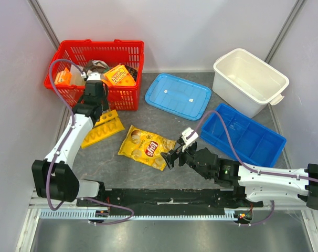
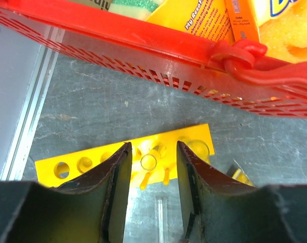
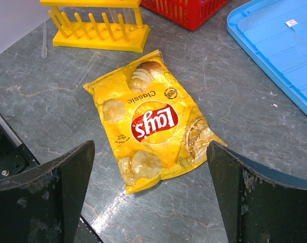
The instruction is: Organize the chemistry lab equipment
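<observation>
Yellow rack [image 1: 102,129], far left on the surface [image 1: 148,113], just near of the red basket [image 1: 125,97]: left wrist view alone shows a clear tube [image 2: 149,161] standing in one hole, between the part-spread left claw [image 2: 152,152], touching neither finger; right claw [image 3: 149,147] wide-spread over chips [image 3: 153,121].

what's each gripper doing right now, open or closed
left gripper: open over the yellow rack, holding nothing
right gripper: wide open above the chips bag, holding nothing
</observation>
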